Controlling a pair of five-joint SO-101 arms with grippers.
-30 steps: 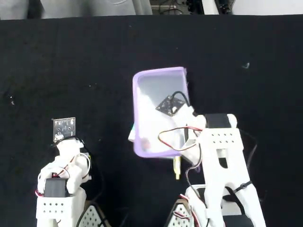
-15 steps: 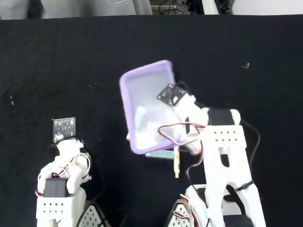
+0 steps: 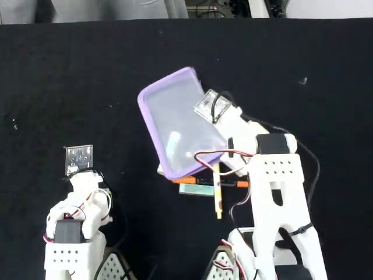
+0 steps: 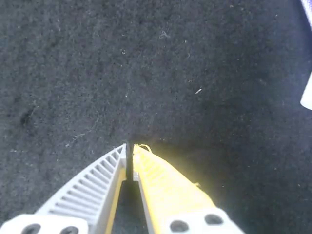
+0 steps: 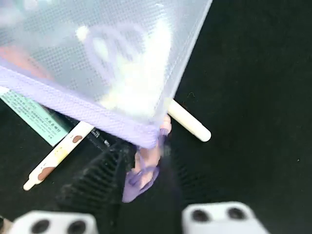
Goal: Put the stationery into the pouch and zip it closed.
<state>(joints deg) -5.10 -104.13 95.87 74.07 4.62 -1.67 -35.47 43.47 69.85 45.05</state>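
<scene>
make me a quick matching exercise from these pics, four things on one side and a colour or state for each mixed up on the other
Things:
1. pouch
2. pen
3. packet
4. left gripper

Colour or state:
a. shut, above bare black cloth
b. cream with brown marks
c. purple rim, tilted, one corner in the right gripper
d. pale green, flat on the black cloth

Pairs: 1-c, 2-b, 3-d, 4-a

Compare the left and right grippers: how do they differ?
The left gripper is shut on nothing; the right gripper is partly open at the purple edge of the pouch. The left gripper hangs over bare table; the right gripper over pens. Only the left is shut.
</scene>
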